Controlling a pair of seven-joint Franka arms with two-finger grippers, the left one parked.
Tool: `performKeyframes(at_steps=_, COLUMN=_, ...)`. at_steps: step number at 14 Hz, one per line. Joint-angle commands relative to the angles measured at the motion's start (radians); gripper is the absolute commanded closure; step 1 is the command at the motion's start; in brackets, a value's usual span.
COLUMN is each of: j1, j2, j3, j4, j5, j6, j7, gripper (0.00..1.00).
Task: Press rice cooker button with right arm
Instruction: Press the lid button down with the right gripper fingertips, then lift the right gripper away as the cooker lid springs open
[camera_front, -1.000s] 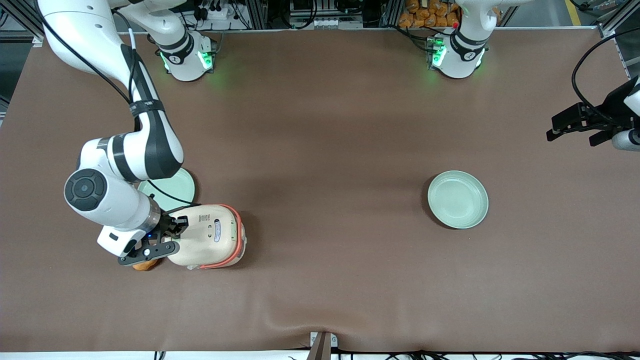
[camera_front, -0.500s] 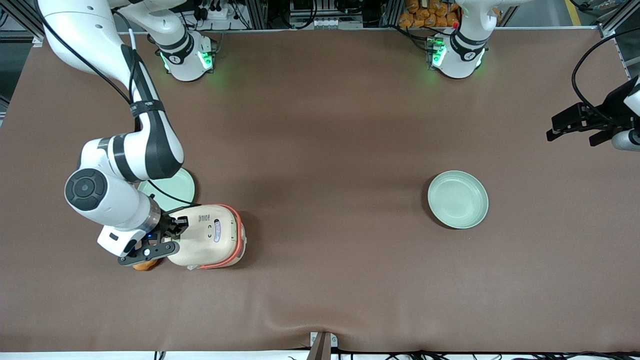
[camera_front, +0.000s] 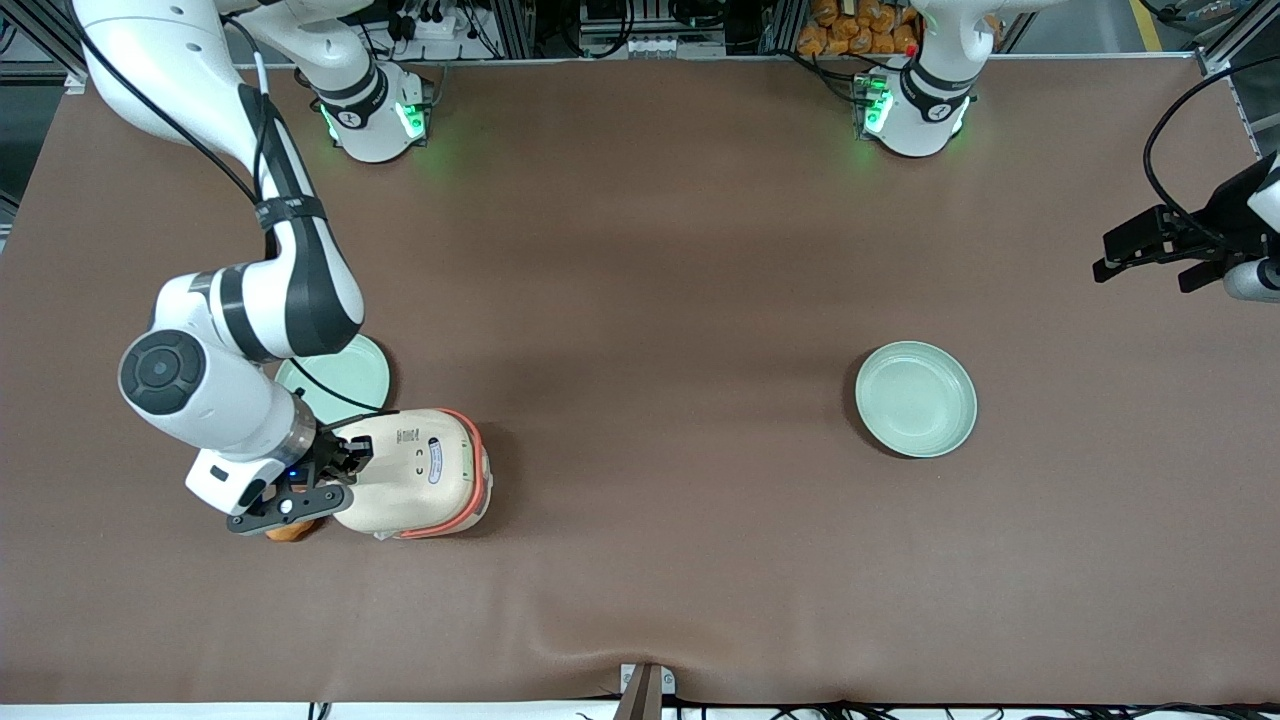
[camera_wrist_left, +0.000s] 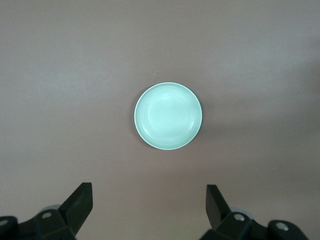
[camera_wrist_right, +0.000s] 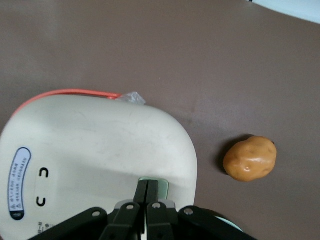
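The gripper (camera_wrist_right: 146, 196) has its two fingers pressed together into a single tip and holds nothing. That tip is at the small pale green button (camera_wrist_right: 154, 186) set at one end of the lid of the rice cooker (camera_front: 415, 472). The button lies directly beneath the fingertips, and the coming move takes the arm up and sideways, away from the cooker.

In the front view, the cooker stands in the lower left of the frame, with the right arm (camera_front: 250, 330) starting to lift and draw back from its lid end toward the working arm's end of the table.

An orange-brown potato (camera_wrist_right: 250, 158) lies near that same end of the cooker, apart from it.

A green plate (camera_front: 345, 378) lies partly under the arm, farther from the front camera than the cooker.

A second green plate (camera_front: 915, 398) lies well apart, right of centre, on the brown table cover (camera_front: 640, 250).
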Motion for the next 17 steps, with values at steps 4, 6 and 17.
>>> performKeyframes(at_steps=4, j1=0.001, j2=-0.067, j3=0.020, j4=0.028, j5=0.010, j6=-0.103, j7=-0.003, gripper=0.67)
performKeyframes(at_steps=6, j1=-0.001, j2=-0.091, j3=0.038, j4=0.028, j5=0.013, j6=-0.153, j7=-0.003, gripper=0.41)
performKeyframes(at_steps=17, j1=-0.052, j2=-0.229, j3=0.046, j4=0.028, j5=0.136, j6=-0.332, j7=-0.004, gripper=0.00)
